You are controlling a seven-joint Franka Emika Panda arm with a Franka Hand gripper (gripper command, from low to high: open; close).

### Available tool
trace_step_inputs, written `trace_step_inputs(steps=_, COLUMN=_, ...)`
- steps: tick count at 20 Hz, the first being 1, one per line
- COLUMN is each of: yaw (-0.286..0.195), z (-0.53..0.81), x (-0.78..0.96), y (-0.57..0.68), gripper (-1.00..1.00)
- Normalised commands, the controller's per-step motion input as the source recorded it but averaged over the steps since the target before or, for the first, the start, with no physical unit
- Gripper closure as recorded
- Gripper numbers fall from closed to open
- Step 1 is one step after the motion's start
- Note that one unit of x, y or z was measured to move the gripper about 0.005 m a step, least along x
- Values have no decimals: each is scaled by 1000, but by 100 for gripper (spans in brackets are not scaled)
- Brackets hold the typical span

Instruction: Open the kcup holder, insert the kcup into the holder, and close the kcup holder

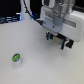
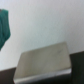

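The kcup (image 1: 16, 58), a small white pod with a round green top, stands alone on the white table toward the exterior view's left. My gripper (image 1: 56, 40) hangs well off to its right and further back, above the table, and it looks open with nothing between its dark fingers. In the wrist view a blurred flat-topped box with a dark front edge sits in the lower middle; it seems to be part of my gripper. In the exterior view my arm hides the holder. No drawer front or handle shows.
The white table (image 1: 35, 70) spreads around the pod. Dark objects (image 1: 10, 20) line the far edge at the exterior view's left. A blurred teal-green shape (image 2: 4, 25) sits at the edge of the wrist view.
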Motion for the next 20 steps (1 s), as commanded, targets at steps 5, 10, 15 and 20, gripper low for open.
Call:
trace_step_inputs(steps=5, yaw=-265, z=147, x=31, y=-506, gripper=-100)
trace_step_inputs(steps=10, yaw=-276, z=80, x=-13, y=-481, gripper=-100)
trace_step_inputs(steps=15, yaw=-281, z=48, x=-28, y=-477, gripper=-100)
trace_step_inputs(steps=20, yaw=-270, z=7, x=-24, y=-514, gripper=-100)
